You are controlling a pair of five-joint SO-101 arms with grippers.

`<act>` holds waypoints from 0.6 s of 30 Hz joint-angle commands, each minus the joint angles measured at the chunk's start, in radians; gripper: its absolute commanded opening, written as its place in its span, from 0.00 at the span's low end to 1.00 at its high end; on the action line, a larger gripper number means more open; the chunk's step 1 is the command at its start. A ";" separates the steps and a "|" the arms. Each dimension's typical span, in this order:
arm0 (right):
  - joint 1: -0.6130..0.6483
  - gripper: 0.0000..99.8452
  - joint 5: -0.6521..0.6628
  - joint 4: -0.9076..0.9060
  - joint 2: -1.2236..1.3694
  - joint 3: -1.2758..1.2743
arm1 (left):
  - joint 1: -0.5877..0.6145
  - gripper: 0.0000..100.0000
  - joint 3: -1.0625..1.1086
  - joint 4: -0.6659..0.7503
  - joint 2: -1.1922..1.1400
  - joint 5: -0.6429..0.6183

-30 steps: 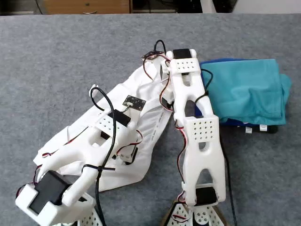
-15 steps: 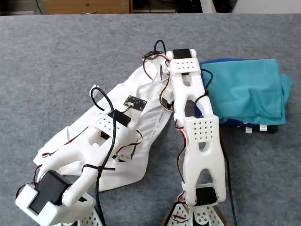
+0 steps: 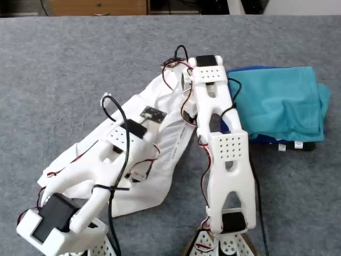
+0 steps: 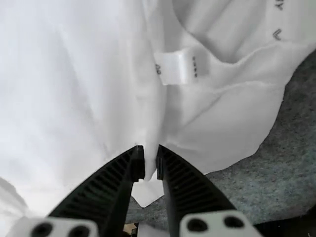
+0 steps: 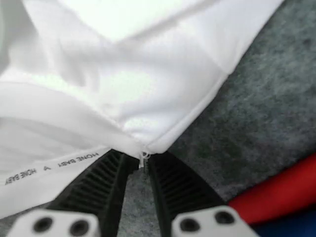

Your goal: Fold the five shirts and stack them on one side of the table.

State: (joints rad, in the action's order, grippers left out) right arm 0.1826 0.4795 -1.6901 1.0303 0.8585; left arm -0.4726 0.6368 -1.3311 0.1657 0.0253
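left end effector (image 4: 150, 165) shifted, gripping white shirt (image 4: 74, 74)

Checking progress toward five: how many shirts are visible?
4. White shirt spread out left of centre in the high view; teal shirt topmost at the right; blue shirt and red shirt edges, apparently beneath it. Others may be hidden.

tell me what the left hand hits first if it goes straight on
The white shirt: the left hand pinches a fold of it, and more of it lies straight ahead. Depth beyond is unclear.
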 commanded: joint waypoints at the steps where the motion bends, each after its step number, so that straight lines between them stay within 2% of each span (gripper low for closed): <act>1: -0.031 0.00 -0.011 0.023 -0.001 0.041 | 0.038 0.06 -0.063 -0.035 0.038 0.068; 8: -0.031 0.00 -0.011 0.023 -0.001 0.041 | 0.106 0.06 -0.110 -0.064 0.031 0.133; 11: -0.031 0.00 -0.011 0.023 -0.001 0.041 | 0.117 0.05 -0.106 -0.060 0.031 0.133; 13: -0.031 0.00 -0.011 0.023 -0.001 0.041 | 0.117 0.01 -0.109 -0.057 0.031 0.129; 18: -0.031 0.00 -0.011 0.023 -0.001 0.041 | 0.135 0.02 -0.137 -0.068 0.041 0.132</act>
State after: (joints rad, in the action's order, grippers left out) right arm 0.1826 0.4795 -1.6901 1.0303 0.8585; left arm -0.3652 0.5600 -1.3863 0.1657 0.1496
